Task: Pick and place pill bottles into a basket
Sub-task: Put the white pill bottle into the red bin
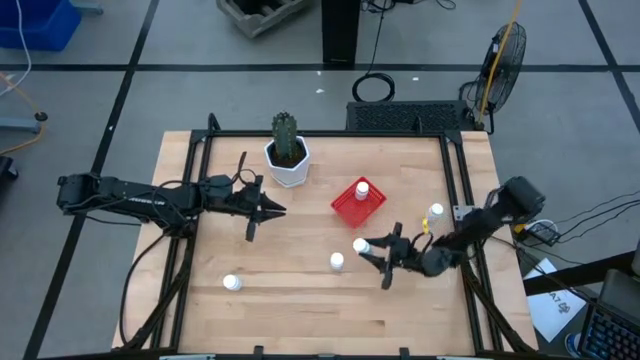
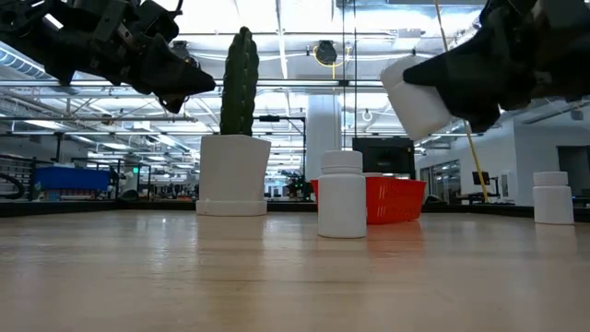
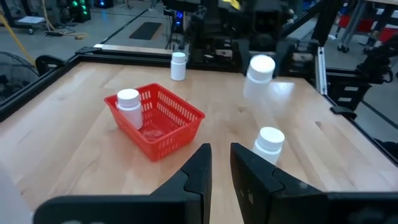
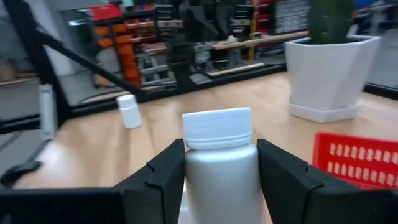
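My right gripper is shut on a white pill bottle, held above the table near the red basket's near side. One bottle stands inside the basket. Another stands upright on its base just left of the held one. A third stands by the right edge and a fourth at the near left. My left gripper hovers empty, near the middle of the table's left half, pointing at the basket, its fingers nearly together. My right gripper pinches the bottle's body just below the cap, one finger on each of two opposite sides. The fingers come from the table's right side, across the bottle. The bottle is lifted clear of the table and slightly tilted.
A white faceted pot with a green cactus stands at the far side, left of the basket. A black frame rail runs along the table's edges. Bare wood lies along the near edge.
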You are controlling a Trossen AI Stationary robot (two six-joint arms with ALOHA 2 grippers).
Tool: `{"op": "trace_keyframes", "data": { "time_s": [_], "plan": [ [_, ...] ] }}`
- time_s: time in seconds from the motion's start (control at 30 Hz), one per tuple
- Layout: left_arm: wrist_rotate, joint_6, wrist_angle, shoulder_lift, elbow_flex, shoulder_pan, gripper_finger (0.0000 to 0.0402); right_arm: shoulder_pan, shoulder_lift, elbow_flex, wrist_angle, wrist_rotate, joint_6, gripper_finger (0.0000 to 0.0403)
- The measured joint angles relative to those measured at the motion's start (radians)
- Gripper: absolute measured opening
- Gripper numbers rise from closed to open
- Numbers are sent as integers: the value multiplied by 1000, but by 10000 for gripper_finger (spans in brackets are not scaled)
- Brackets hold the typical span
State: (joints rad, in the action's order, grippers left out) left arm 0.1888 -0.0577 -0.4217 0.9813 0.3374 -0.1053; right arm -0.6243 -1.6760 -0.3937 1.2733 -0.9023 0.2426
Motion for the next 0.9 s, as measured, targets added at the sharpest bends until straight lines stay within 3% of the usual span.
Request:
{"op": "trace_keyframes", "data": {
  "time_s": [0.17,0.4,0.6,0.9],
  "plan": [
    [-7,-20,0,0,0,0,62,-45,-189,-94,89,-154,10,159],
    [-7,-35,0,0,0,0,62,-76,-388,-226,141,-266,33,159],
    [-7,-49,-2,0,0,0,62,-137,-473,-237,138,-459,160,158],
    [-7,-47,-2,0,0,0,62,-163,-512,-238,75,-516,250,160]
  ]
}}
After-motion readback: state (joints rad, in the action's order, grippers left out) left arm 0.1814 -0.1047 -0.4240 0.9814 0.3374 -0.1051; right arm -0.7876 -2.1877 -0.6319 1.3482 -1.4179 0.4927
